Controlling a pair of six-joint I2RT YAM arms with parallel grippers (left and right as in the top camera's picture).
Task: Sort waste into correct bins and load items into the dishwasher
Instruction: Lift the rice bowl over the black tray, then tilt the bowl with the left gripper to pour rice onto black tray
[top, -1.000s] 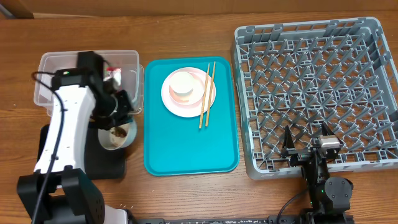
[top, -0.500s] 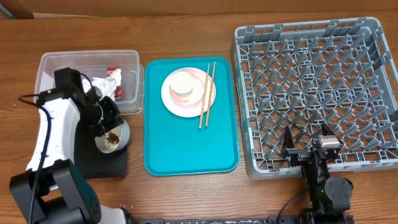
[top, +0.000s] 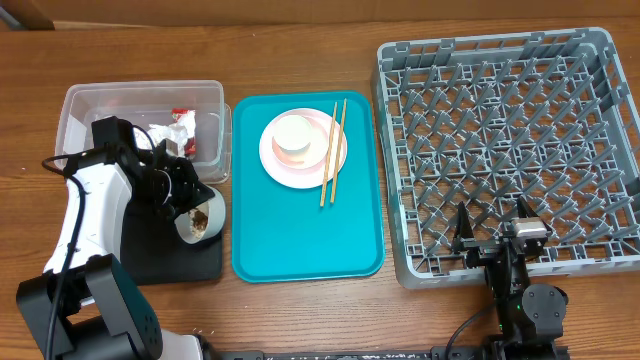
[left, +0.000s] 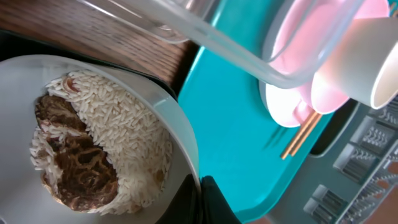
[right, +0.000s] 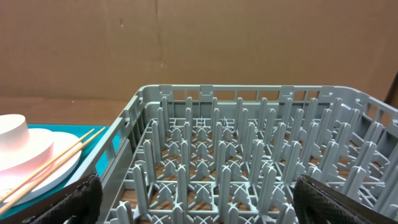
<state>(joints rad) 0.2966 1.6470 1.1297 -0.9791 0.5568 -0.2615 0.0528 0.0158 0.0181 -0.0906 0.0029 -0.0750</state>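
Note:
My left gripper (top: 192, 203) is shut on the rim of the grey bowl (top: 201, 220), which is tipped on its side over the right part of the black tray (top: 150, 262). In the left wrist view the gripper (left: 202, 200) pinches the bowl (left: 177, 127); rice and brown food scraps (left: 81, 162) lie inside. The clear tub (top: 95, 110) holds a red wrapper (top: 183, 119) and a white napkin (top: 166, 140). The pink plate (top: 280, 165), with a white cup (top: 295, 138) and the chopsticks (top: 332, 152) on it, sits on the teal tray (top: 300, 230). My right gripper (top: 497, 236) hangs open at the dish rack's (top: 500, 130) front edge.
The teal tray lies between the tub and the rack. The right wrist view looks across the rack's upright pegs (right: 249, 155), with the plate (right: 43, 171) and chopsticks (right: 59, 158) at left. Bare wooden table (top: 300, 310) runs along the front.
The left arm has swung the grey bowl slightly right and tipped it further onto its side over the black tray. The right arm has not moved.

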